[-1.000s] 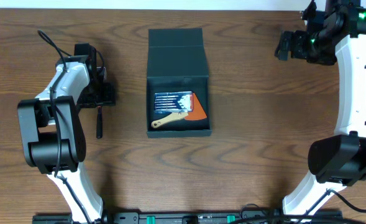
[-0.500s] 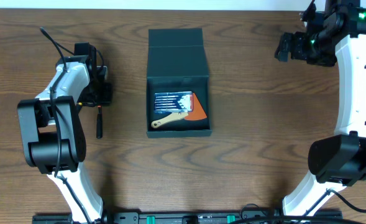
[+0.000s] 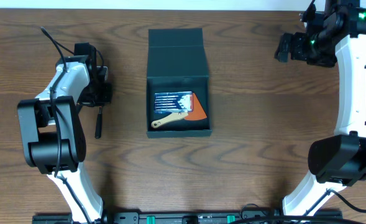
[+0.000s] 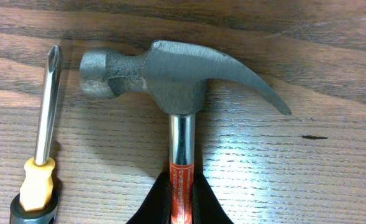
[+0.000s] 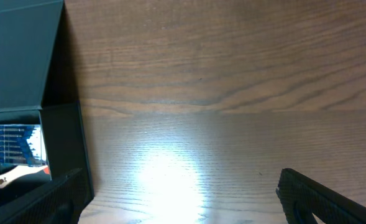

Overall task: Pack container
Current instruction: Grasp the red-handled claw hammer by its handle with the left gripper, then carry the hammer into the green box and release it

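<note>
The container (image 3: 178, 62), a dark teal-black box, stands open at mid-table with its flap lid folded back. Inside lie a clear pack of silver bits (image 3: 170, 100) and an orange scraper with a wooden handle (image 3: 186, 114). At the left a claw hammer (image 4: 170, 71) lies flat on the wood. My left gripper (image 4: 181, 200) is shut on its chrome shaft, at the orange label. The hammer's black grip (image 3: 99, 124) sticks out below the left gripper (image 3: 99, 99). My right gripper (image 3: 287, 46) hovers open at the far right, with nothing between its fingers (image 5: 319, 196).
A screwdriver with a yellow handle (image 4: 43, 134) lies parallel to the hammer, just to its left in the left wrist view. The container's lid and side wall (image 5: 68, 134) fill the left edge of the right wrist view, beside bare wood.
The left gripper's fingers have closed in on the hammer's shaft. The hammer, the container and the right arm have not moved.
</note>
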Action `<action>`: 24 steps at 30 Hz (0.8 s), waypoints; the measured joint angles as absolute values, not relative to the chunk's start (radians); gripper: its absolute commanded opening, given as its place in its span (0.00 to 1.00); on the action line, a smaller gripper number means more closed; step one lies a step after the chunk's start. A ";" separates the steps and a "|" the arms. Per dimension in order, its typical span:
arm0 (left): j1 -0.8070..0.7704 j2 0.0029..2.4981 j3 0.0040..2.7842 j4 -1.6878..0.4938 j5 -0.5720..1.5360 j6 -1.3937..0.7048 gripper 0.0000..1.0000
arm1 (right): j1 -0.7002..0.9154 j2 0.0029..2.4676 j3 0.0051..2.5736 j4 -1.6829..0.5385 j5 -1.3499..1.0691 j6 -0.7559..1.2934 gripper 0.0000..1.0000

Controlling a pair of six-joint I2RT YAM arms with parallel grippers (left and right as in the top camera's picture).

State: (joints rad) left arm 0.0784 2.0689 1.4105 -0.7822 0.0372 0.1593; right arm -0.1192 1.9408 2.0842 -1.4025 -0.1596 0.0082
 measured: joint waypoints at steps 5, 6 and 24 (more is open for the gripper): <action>0.078 2.067 1.411 -0.818 0.037 0.196 0.06 | -0.119 1.941 2.084 -1.403 -0.160 0.008 0.99; 0.077 2.065 1.411 -0.823 0.037 0.204 0.06 | -0.119 1.941 2.084 -1.403 -0.160 0.008 0.99; -0.249 1.459 1.465 -0.869 0.023 0.461 0.06 | -0.119 1.941 2.084 -1.404 -0.157 0.008 0.99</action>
State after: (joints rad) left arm -0.2485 1.4590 1.4647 -0.8688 0.0227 0.4610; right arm -0.1192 1.9408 2.0842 -1.4044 -0.1574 0.0082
